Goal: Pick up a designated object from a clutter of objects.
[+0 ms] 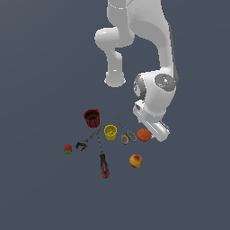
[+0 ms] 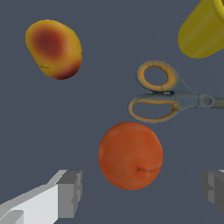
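Now the orange ball (image 2: 130,155) lies on the desk (image 2: 52,131) just beside the scissors' (image 2: 166,92) handles, with the gripper (image 2: 142,192) wide open, empty, straddling it loosely. Approach seems underway; next it likely must descend, centre and close without nudging the scissors.

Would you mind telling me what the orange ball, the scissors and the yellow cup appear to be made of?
The orange ball looks like matte fruit skin or rubber, evenly coloured with one thin crease; being a render, that stays open. The scissors seem to have yellow-orange plastic handle loops around a grey metal-looking pivot. The yellow cup looks like smooth plain plastic, uniformly coloured with a soft sheen.
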You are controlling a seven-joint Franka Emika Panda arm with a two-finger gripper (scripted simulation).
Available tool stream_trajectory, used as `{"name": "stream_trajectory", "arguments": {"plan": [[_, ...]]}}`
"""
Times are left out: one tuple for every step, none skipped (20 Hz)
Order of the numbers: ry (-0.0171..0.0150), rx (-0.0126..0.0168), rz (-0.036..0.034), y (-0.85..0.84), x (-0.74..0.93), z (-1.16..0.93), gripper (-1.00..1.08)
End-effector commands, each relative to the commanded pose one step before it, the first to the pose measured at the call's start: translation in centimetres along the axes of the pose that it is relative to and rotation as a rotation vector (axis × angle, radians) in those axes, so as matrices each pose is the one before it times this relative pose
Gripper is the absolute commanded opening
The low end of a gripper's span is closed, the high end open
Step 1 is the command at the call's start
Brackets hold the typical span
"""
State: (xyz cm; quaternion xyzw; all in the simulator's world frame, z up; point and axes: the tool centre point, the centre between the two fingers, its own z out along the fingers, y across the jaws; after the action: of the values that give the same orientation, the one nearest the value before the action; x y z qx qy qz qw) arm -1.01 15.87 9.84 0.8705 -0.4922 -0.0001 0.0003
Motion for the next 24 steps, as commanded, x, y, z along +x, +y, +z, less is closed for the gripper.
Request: {"name": "stream_trajectory", "arguments": {"plan": [[-0.00016, 0.00065, 0.00786, -0.023, -0.126, 0.127, 1.00], [-0.00003, 0.00001, 0.00049, -0.001, -0.009, 0.009, 1.00], [-0.00004, -0.00049, -0.00345, 0.013, 0.034, -0.040, 1.00], [0.00000, 0.00000, 0.00000, 0.001, -0.002, 0.034, 1.00], [0.00000, 0.00000, 0.00000, 0.002, -0.005, 0.102, 1.00], [0.00000, 0.00000, 0.00000, 0.003, -0.009, 0.169, 1.00], [0.00000, 0.00000, 0.00000, 0.005, -0.012, 0.236, 1.00], [0.00000, 0.00007, 0.00048, 0.014, 0.010, 0.298, 1.00], [0.00000, 0.00000, 0.00000, 0.008, -0.019, 0.367, 1.00], [-0.00001, 0.00007, 0.00048, 0.018, 0.003, 0.426, 1.00], [0.00000, 0.00000, 0.00000, 0.012, -0.026, 0.492, 1.00], [-0.00003, 0.00011, 0.00068, 0.022, 0.008, 0.543, 1.00], [0.00000, 0.00000, 0.00000, 0.008, -0.027, 0.525, 1.00], [-0.00001, 0.00010, 0.00068, 0.011, 0.015, 0.454, 1.00], [0.00000, 0.00000, 0.00000, -0.006, -0.017, 0.394, 1.00], [0.00003, 0.00006, 0.00048, -0.006, 0.014, 0.323, 1.00], [0.00000, 0.00000, 0.00000, -0.019, -0.008, 0.259, 1.00], [0.00008, 0.00005, 0.00048, -0.015, 0.022, 0.192, 1.00], [0.00000, 0.00000, 0.00000, -0.021, -0.001, 0.135, 1.00], [0.00000, 0.00000, 0.00000, -0.015, 0.000, 0.078, 1.00], [0.00000, 0.00000, 0.00000, -0.005, 0.000, 0.025, 1.00], [0.00000, 0.00000, 0.00000, 0.000, 0.000, 0.000, -1.00], [0.00000, 0.00000, 0.00000, 0.000, 0.000, 0.000, -1.00], [0.00000, 0.00000, 0.00000, 0.000, 0.000, 0.000, -1.00]]}}
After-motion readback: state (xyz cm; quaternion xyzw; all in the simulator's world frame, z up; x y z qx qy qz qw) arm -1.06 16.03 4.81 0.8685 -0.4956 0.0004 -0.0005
